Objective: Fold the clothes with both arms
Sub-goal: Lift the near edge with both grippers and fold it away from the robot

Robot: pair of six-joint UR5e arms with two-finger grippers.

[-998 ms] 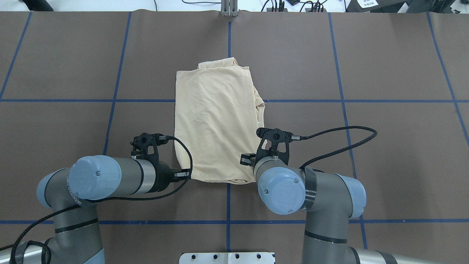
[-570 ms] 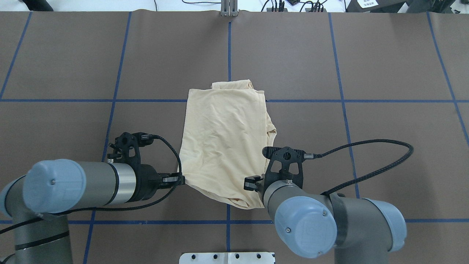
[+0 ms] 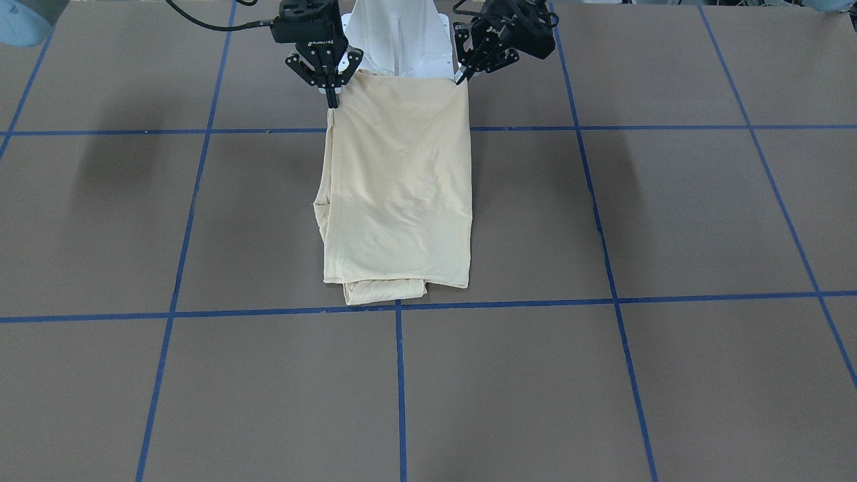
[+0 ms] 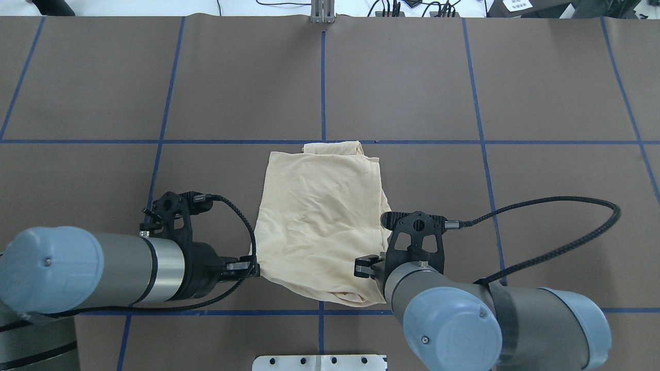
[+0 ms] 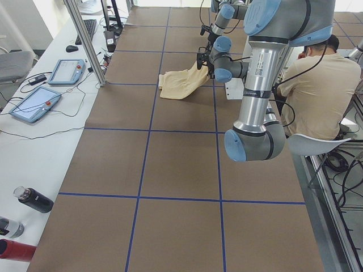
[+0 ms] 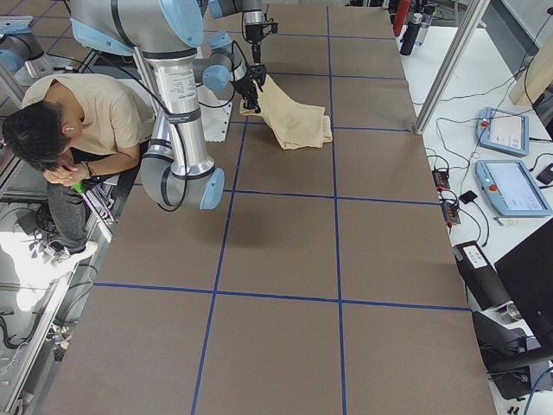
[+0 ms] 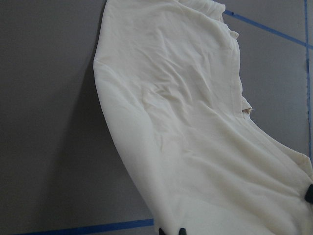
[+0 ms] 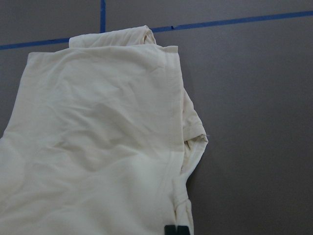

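Observation:
The clothes, one pale cream shirt (image 4: pixel 322 216) folded into a long strip, lie along the table's centre line, print hidden. The strip's near end is raised off the brown mat and its far end (image 3: pixel 385 291) rests on it. My left gripper (image 4: pixel 252 268) is shut on the near left corner. My right gripper (image 4: pixel 365 268) is shut on the near right corner. From the front, both grippers (image 3: pixel 332 99) (image 3: pixel 461 77) pinch the top corners and the cloth hangs taut between them. Each wrist view shows the shirt (image 7: pixel 195 137) (image 8: pixel 98 142) stretching away from dark fingertips.
The white pedestal base plate (image 4: pixel 319 362) sits just behind the grippers. A seated person (image 5: pixel 317 96) is beside the robot. A side bench holds tablets (image 5: pixel 34 105), bottles (image 5: pixel 34 199) and a metal post (image 5: pixel 85 42). Blue tape lines grid the mat.
Both arms have drawn back toward the robot's base, dragging the shirt with them. Its far edge has slid part of a grid square nearer, and the near end has lifted.

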